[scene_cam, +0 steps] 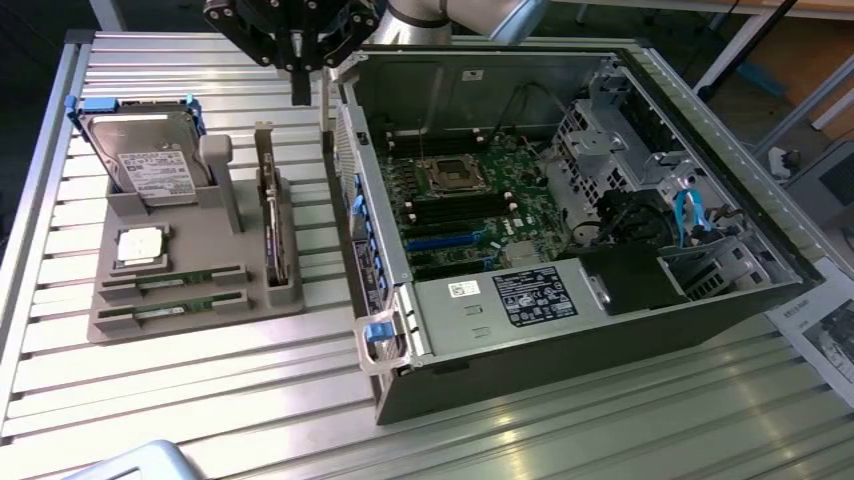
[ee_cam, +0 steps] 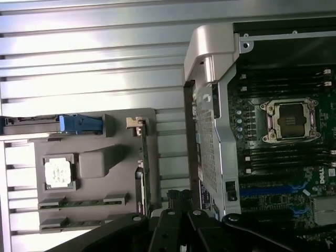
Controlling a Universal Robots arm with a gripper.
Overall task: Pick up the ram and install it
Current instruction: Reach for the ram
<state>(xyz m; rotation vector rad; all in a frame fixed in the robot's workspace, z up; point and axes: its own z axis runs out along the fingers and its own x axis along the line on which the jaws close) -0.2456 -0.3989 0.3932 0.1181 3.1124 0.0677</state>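
Ram: one of two alike, slotted in front of gray holder, long axis across exterior view. Tool high beside computer case, seemingly closed, empty. Ram well apart, toward exterior view's lower left.

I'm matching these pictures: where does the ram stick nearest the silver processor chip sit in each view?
Exterior view: the ram stick lies slotted in the gray holder at the exterior view's left, beside the silver processor chip.
Wrist view: same slot, between the chip and the second stick.
Shared landmark: the silver processor chip.
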